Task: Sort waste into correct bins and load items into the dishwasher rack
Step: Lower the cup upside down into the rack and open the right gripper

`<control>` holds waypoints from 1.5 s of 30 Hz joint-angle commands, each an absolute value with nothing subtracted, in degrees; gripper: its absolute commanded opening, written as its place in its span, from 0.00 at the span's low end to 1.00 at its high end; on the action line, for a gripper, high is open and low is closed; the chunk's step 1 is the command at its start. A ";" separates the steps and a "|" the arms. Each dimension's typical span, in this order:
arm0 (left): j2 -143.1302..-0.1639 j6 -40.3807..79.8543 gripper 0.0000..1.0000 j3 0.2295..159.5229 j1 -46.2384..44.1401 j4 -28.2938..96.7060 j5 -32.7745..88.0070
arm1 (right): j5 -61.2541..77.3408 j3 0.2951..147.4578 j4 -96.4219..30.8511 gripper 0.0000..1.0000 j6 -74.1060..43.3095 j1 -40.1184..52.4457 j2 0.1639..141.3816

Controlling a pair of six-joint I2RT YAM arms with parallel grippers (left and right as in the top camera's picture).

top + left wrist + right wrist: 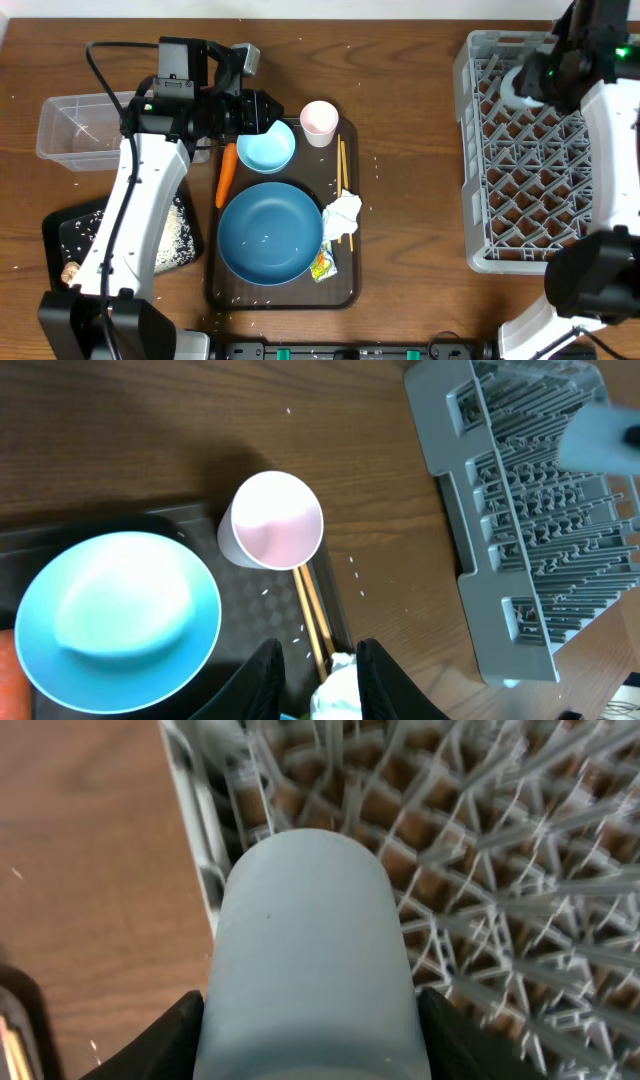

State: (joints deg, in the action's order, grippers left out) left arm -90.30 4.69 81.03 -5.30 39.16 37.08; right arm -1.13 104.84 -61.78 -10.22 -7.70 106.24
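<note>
The light-blue cup is up in the air, lying sideways in the right gripper, with a dark finger pressed to each flank. It hangs over the far-left corner of the dishwasher rack, above the grey pegs and not touching them. That rack sits at the right side of the table.

Over on the dark-brown serving tray, the left gripper hovers above the small pale-blue bowl. Its fingers stand a narrow gap apart and grip nothing.

Just beside that bowl stands the pink cup, upright with its mouth up. The chopsticks run from the cup's foot down towards the crumpled napkin. The napkin rests against the rim of the large blue plate. The yellow-green wrapper lies just below it, and the carrot lies along the tray's left edge.

Far left is the clear tub. Below it the black tray carries loose rice and a small brown lump.
</note>
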 commanded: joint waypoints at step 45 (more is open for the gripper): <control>-89.91 4.58 0.26 80.84 -5.76 39.86 36.36 | 9.91 106.85 -66.00 0.99 -8.01 -6.57 114.26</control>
